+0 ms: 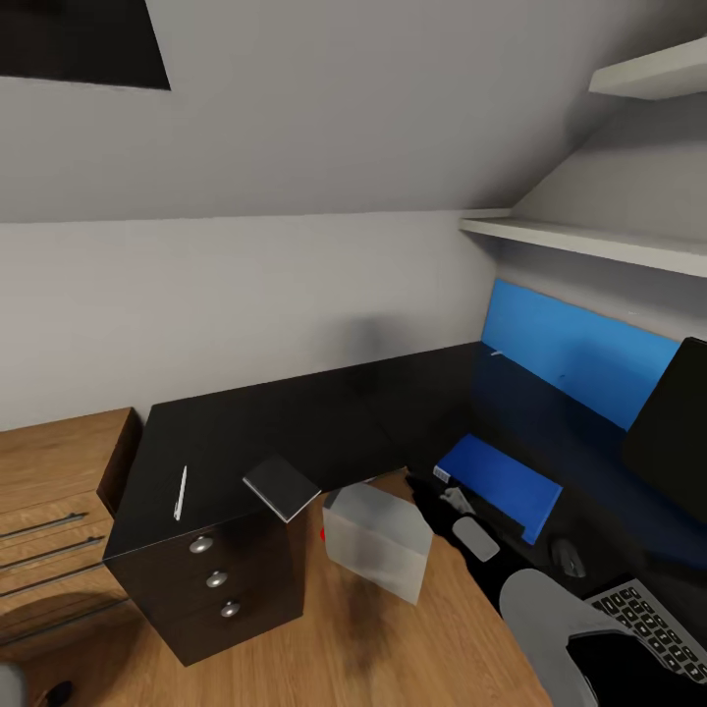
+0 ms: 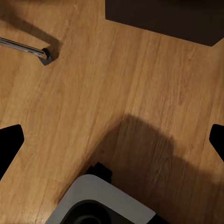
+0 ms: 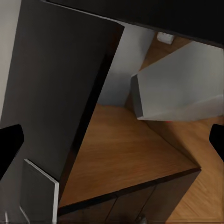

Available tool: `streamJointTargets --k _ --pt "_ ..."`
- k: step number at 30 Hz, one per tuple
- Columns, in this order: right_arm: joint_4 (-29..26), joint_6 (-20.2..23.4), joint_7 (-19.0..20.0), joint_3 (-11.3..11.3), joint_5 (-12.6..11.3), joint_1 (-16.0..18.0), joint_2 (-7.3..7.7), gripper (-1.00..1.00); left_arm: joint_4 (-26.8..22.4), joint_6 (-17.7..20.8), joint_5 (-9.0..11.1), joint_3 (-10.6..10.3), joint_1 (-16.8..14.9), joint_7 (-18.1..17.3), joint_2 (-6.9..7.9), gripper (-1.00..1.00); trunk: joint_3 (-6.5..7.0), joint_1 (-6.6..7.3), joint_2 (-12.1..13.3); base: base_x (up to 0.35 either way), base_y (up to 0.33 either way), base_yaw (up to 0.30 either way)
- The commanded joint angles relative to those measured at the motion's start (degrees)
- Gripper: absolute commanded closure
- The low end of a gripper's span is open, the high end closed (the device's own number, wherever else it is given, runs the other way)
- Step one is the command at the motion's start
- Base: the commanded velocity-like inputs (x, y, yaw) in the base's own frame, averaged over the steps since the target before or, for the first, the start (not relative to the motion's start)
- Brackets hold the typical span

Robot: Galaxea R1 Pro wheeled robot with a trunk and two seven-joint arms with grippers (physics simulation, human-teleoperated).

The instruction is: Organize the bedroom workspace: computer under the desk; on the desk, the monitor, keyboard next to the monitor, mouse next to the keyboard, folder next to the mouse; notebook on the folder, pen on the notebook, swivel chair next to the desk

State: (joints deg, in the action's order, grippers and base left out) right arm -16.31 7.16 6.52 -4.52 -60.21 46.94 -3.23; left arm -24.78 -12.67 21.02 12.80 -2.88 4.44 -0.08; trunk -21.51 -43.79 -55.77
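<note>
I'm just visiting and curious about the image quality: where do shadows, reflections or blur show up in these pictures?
Head view: the glossy desk mirrors the blue wall panel, a soft dark smudge lies on the wall, and the computer looks hazy. Left wrist view: a broad shadow falls across the wooden floor. Right wrist view: the drawer unit is dim.

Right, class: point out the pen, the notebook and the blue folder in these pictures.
pen [image 1: 181, 492]: head view, middle of the shaft, lying on the desk.
notebook [image 1: 281, 486]: head view, centre of its dark cover, at the desk's edge.
folder [image 1: 499, 481]: head view, centre of its blue face.
</note>
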Motion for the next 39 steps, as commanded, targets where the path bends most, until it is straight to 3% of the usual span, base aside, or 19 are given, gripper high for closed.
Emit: streamJointTargets --k 1,4,12,15,22,33,39 --pt "0.06 0.06 0.04 -0.48 -0.55 0.03 0.0 -1.0 0.0 -0.16 0.51 -0.06 -0.02 0.04 -0.01 -1.0 -0.06 0.0 -0.04 0.0 0.0 0.0" --pt "0.15 0.21 0.11 -1.04 0.07 0.01 -0.13 -1.0 0.0 -0.16 0.51 -0.06 -0.02 0.04 -0.01 -1.0 -0.06 0.0 -0.04 0.0 0.0 0.0" --pt "0.08 1.06 0.64 -7.94 4.39 0.0 0.12 -1.0 0.0 -0.16 0.51 -0.06 -0.02 0.04 -0.01 -1.0 -0.06 0.0 -0.04 0.0 0.0 0.0" --pt "0.01 1.19 1.07 -9.21 4.92 0.0 0.14 -1.0 0.0 -0.16 0.51 -0.06 -0.02 0.04 -0.01 -1.0 -0.06 0.0 -0.04 0.0 0.0 0.0" --pt "0.17 1.14 4.27 -10.1 5.31 0.0 0.19 -1.0 0.0 -0.16 0.5 -0.06 -0.02 0.04 -0.01 -1.0 -0.06 0.0 -0.04 -0.065 0.061 0.0" --pt "1.1 1.1 5.89 -11.04 5.7 0.0 0.15 -1.0 0.0 -0.16 0.44 -0.06 -0.02 0.04 0.08 -1.0 -0.06 0.0 -0.04 -0.21 0.196 0.0" --pt "2.04 1.1 8.78 -11.19 10.22 0.0 0.16 -1.0 0.0 -0.16 0.43 -0.06 -0.02 0.04 0.08 -1.0 -0.06 0.0 -0.04 -0.07 0.152 0.0"
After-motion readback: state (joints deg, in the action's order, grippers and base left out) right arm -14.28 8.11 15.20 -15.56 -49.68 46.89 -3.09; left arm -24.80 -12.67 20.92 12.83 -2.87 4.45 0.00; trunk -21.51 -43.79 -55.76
